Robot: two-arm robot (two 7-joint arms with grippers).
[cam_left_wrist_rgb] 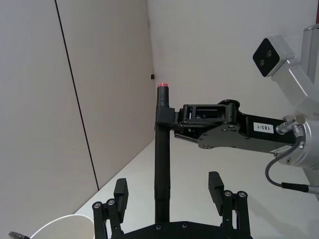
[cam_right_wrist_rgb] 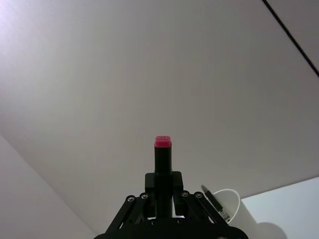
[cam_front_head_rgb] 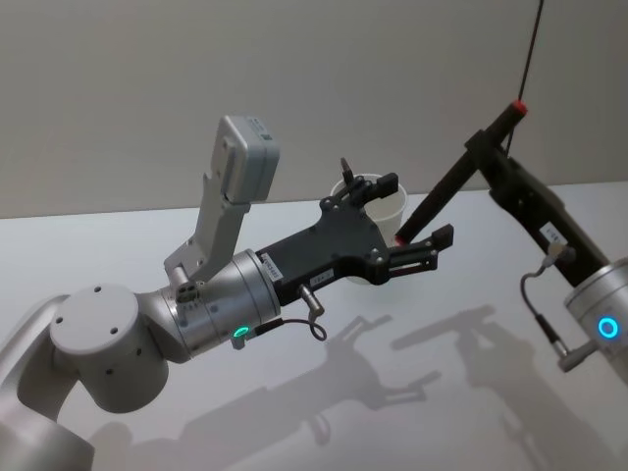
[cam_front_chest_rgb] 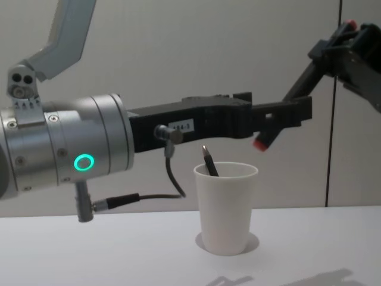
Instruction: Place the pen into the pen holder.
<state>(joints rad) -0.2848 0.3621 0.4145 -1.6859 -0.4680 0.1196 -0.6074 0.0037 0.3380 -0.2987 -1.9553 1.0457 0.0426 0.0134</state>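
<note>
My right gripper (cam_front_head_rgb: 488, 147) is shut on a black pen (cam_front_head_rgb: 442, 196) with red ends, holding it slanted in the air to the right of the pen holder (cam_front_head_rgb: 385, 208), a white paper cup. The pen's lower red tip (cam_front_chest_rgb: 261, 144) hangs just above and right of the cup's rim (cam_front_chest_rgb: 226, 170). My left gripper (cam_front_head_rgb: 417, 209) reaches over the cup with its fingers open. In the left wrist view the pen (cam_left_wrist_rgb: 162, 164) stands between those open fingers (cam_left_wrist_rgb: 215, 183), and I cannot tell whether they touch it. The right wrist view shows the jaws clamped below the pen's red cap (cam_right_wrist_rgb: 163, 142).
Another dark pen (cam_front_chest_rgb: 209, 161) leans inside the cup, its tip above the rim. The cup stands on a white table (cam_front_chest_rgb: 309, 250) in front of a plain wall. A thin dark cable (cam_front_head_rgb: 533, 39) hangs down the wall at the right.
</note>
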